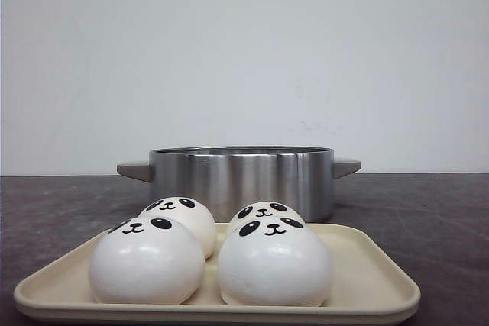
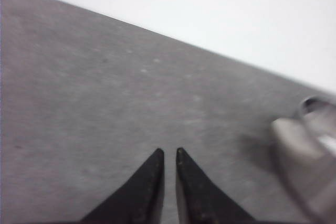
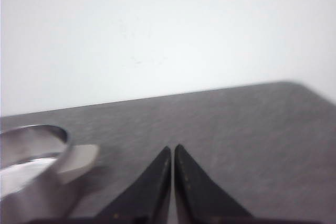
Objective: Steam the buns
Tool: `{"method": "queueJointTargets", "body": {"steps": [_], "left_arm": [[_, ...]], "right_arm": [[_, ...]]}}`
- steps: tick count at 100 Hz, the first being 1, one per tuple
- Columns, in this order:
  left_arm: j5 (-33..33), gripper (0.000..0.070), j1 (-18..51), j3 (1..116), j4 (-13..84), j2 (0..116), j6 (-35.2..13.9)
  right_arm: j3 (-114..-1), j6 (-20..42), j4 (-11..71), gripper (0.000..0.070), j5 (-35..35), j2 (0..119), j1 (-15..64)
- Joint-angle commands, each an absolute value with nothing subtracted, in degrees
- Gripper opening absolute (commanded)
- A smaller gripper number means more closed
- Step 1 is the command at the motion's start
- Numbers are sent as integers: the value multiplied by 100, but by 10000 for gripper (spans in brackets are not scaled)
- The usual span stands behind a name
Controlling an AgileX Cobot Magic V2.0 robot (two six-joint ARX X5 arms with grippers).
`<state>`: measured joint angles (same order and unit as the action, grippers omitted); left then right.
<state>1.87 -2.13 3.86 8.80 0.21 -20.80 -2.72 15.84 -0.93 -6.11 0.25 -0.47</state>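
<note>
Dark grey table (image 1: 428,211), white wall behind. Front view: four buns (image 1: 210,253) on tray (image 1: 367,280), lower centre; pot (image 1: 241,177) behind holds none visible. Wrist views: left gripper (image 2: 169,153) and right gripper (image 3: 172,149) clenched, holding nothing. Task unstarted, apparently.

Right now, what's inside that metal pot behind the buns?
The pot is seen side-on: its wall hides the inside. The four buns sit on the tray.
</note>
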Motion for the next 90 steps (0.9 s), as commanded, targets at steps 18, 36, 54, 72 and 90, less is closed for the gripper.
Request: {"method": "queueJointTargets", "body": {"steps": [18, 36, 54, 72, 90], "left_arm": [[1317, 5, -211, 1570, 930, 311, -2681], [2064, 6, -211, 3192, 2062, 1404, -2521], [2220, 5, -145, 4786, 2720, 2502, -1780], [2309, 109, 32, 5765, 3188, 3120, -1291], [2429, 624, 110, 5846, 3245, 3214, -1310]], "right_arm": [[-1629, 2694, 565, 5, -1761, 189, -49], [-3159, 2235, 1640, 5, -2279, 974, -49], [-4582, 1691, 2386, 6, -2274, 1826, -49], [-5367, 1590, 2528, 230, -2799, 2377, -49], [-5496, 1632, 2318, 464, -3667, 2456, -49]]}}
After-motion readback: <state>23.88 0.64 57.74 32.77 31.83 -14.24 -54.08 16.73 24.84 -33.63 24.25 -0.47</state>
